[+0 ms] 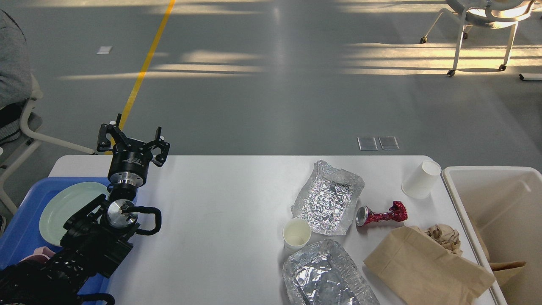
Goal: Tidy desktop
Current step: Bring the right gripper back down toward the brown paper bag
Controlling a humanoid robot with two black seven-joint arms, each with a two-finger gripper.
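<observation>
- The bench (220, 203), a wide white top with rounded corners, fills the lower half of the view.
- Left claw (132, 142): raised over the bench's far-left corner, fingers spread, nothing held.
- Right claw: out of view.
- Blue tray (17, 220): on the bench's left end, holding a pale green plate (63, 207).
- Right half of the bench: two crumpled foil trays (328, 197) (326, 275), an upright paper cup (296, 233) between them, a tipped paper cup (420, 179), a crushed red can (381, 214), a brown paper bag (423, 267).
- Off-white bin (504, 203): just beside the bench's right edge.
</observation>
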